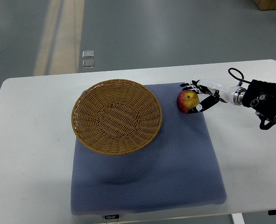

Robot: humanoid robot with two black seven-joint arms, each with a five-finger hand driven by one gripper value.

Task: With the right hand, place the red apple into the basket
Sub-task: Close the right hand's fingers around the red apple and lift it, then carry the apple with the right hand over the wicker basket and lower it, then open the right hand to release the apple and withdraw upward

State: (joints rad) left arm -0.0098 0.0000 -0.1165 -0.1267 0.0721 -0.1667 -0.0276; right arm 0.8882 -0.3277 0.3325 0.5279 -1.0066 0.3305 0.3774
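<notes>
A red apple (187, 101) with a yellow patch lies on the blue-grey cloth (175, 163), just right of the round wicker basket (116, 116). My right hand (197, 97) comes in from the right edge and sits against the apple's right side. Its fingers (204, 105) curl around the apple's near and far sides, touching it. The apple still rests on the cloth. The basket holds nothing. The left arm does not show.
The cloth covers the middle of a white table (30, 154). The basket's left part overhangs the cloth onto the table. My right forearm (266, 100) with a black cable lies over the table's right side. Grey floor lies beyond the far edge.
</notes>
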